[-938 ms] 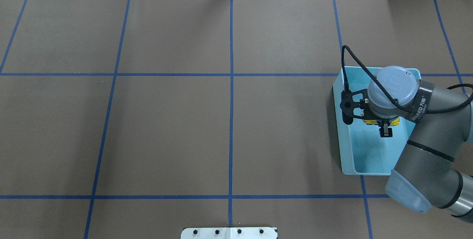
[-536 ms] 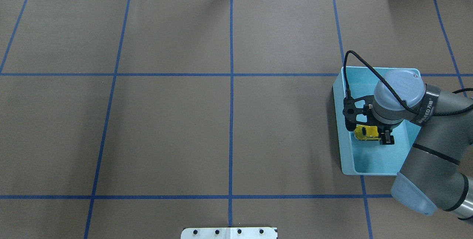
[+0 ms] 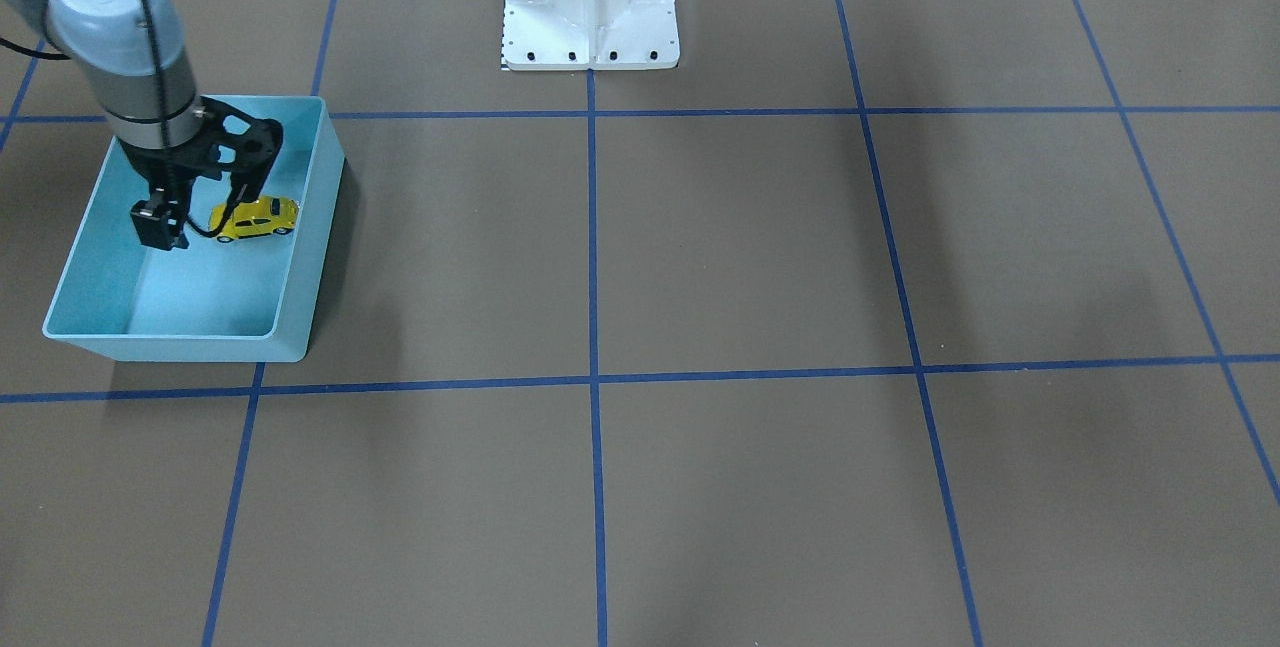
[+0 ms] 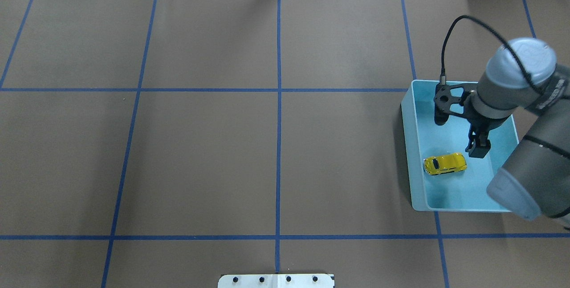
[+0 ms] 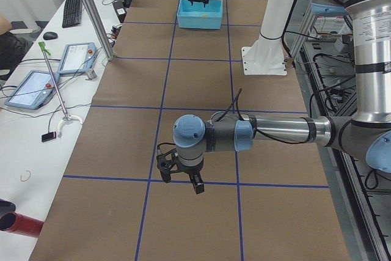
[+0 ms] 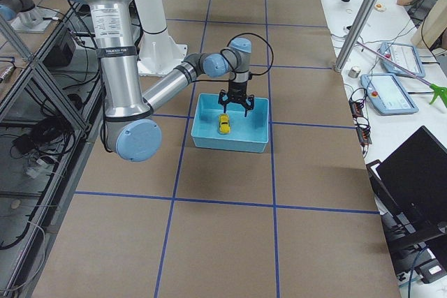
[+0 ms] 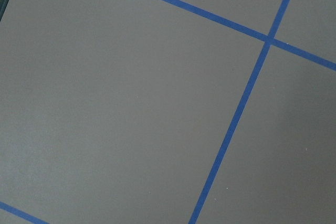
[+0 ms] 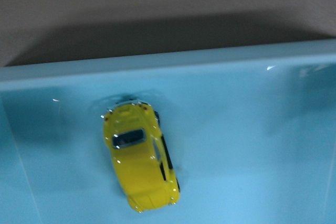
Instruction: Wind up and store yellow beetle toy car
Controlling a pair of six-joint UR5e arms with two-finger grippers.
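The yellow beetle toy car lies on its wheels on the floor of the light blue bin, near the bin's left wall in the overhead view. It also shows in the front-facing view and in the right wrist view. My right gripper hangs above the bin, beside and higher than the car, open and holding nothing. My left gripper hovers over bare table far from the bin, seen only in the exterior left view, open and empty.
A white stand's base plate stands at the table's near middle edge. Blue tape lines grid the brown table. A side desk with tablets and a metal pole runs along the far edge.
The right gripper has let go of the car and risen up and back. The car now rests free on the bin floor.
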